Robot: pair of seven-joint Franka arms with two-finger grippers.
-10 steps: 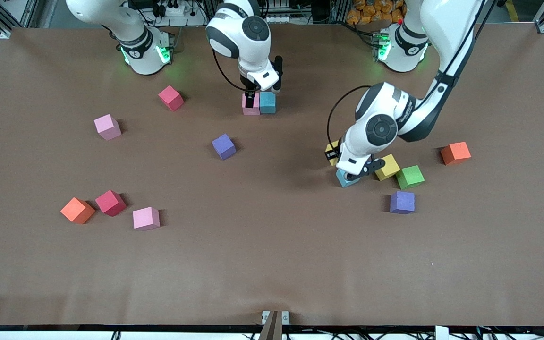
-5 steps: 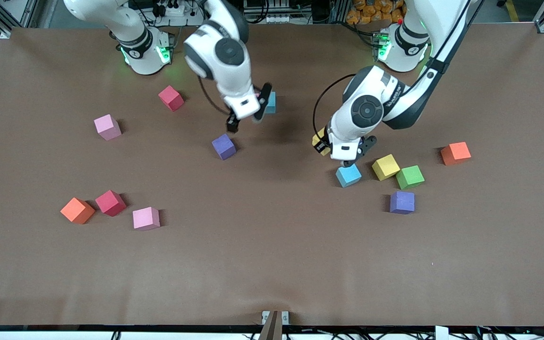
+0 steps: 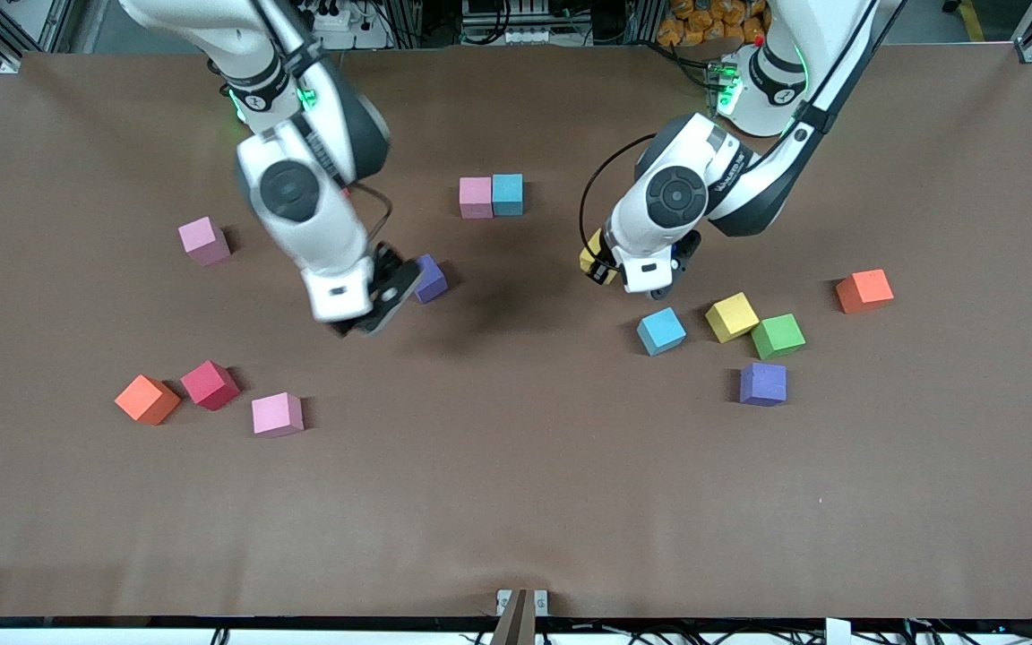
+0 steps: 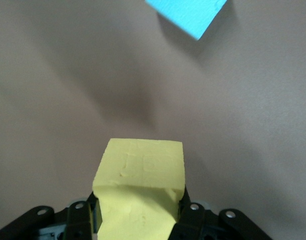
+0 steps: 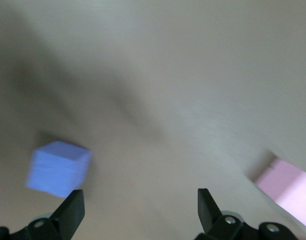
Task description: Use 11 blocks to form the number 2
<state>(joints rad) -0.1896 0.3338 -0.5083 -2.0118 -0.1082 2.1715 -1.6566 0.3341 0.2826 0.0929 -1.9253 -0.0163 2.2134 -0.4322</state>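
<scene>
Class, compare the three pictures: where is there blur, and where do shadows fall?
Front view: sharp on the blocks, right pincer smeared, soft shadows on the table. Right wrist view: purple block blurred. Left wrist view: yellow block crisp, dark shadow ahead.

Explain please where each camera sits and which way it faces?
Front view: high across the table, facing both arms over scattered blocks.
Left wrist view: on the left arm, looking down; left gripper jaws shut on a yellow block.
Right wrist view: on the right arm, looking down; right gripper jaws open.
Shared: the purple block shows in front and right wrist views.
</scene>
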